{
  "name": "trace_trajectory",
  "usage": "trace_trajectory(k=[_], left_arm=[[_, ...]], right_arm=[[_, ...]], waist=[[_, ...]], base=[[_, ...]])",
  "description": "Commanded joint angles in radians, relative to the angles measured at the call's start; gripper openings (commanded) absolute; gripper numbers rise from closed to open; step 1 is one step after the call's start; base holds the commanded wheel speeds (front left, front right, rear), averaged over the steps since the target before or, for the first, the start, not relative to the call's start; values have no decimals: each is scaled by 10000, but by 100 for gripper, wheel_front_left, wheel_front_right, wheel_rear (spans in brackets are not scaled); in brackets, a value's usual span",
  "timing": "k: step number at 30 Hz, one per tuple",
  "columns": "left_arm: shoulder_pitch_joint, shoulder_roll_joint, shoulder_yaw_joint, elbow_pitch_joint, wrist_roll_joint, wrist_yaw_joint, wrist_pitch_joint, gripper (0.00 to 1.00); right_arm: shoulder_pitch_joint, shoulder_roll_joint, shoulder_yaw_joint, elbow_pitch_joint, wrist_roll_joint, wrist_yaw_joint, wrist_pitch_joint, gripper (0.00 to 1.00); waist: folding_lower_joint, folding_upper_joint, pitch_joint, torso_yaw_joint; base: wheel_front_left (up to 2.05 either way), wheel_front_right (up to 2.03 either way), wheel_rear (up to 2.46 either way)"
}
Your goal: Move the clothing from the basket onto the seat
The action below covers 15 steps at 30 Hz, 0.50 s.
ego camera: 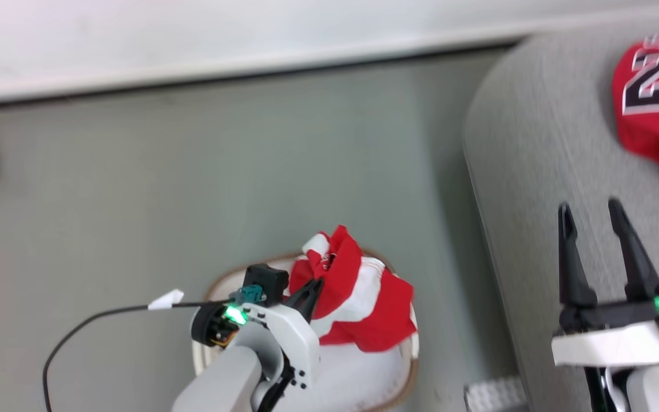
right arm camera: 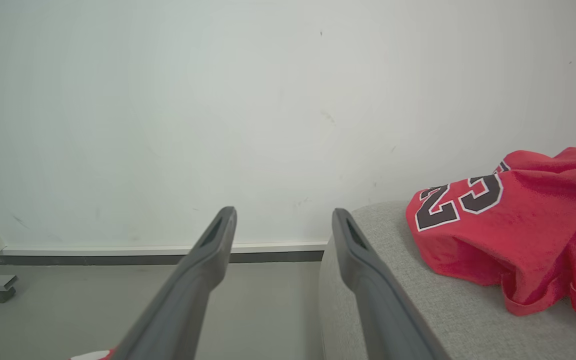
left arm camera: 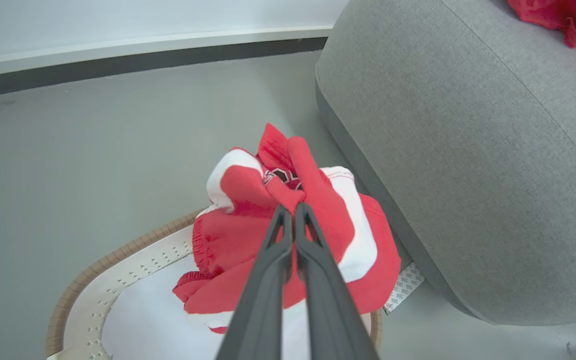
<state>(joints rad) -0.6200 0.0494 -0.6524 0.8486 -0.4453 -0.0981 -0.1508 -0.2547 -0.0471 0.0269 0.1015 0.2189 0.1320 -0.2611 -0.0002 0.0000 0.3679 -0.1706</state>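
above the basket (left arm camera: 118, 260), left hand (left arm camera: 293, 207) tight on clothing (left arm camera: 238, 240); right hand (ego camera: 590, 207) agape over seat (ego camera: 535, 143)

red garments, as i count them: two, the white-striped garment (left arm camera: 228, 240) and the numbered garment (right arm camera: 518, 235). basket (left arm camera: 133, 255) with brown rim: one. white liner (left arm camera: 143, 325): one. grey seat (left arm camera: 468, 150): one. my grippers: two, the left gripper (left arm camera: 293, 207) and the right gripper (ego camera: 588, 207), two dark fingers each, four in all. black cable (ego camera: 106, 312): one. green lights (ego camera: 235, 315): two, one per wrist.
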Motion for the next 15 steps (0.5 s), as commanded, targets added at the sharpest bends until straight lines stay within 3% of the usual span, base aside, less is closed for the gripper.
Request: trace_trajectory(k=[1, 7, 15], left_arm=[[265, 23, 19, -175, -132, 62, -49, 0], [774, 54, 225, -1414, -501, 564, 64, 0], [1560, 592, 660, -3306, -885, 1323, 592, 0]], right_arm=[[295, -23, -74, 85, -115, -26, -18, 100], [1109, -21, -265, 255, -265, -26, -18, 100], [2131, -21, 220, 602, -194, -24, -18, 100]], waist=[[2, 0, -1129, 602], [2, 0, -2267, 986], [2, 0, -3505, 1118]], base=[[0, 0, 0], [0, 0, 0], [0, 0, 0]])
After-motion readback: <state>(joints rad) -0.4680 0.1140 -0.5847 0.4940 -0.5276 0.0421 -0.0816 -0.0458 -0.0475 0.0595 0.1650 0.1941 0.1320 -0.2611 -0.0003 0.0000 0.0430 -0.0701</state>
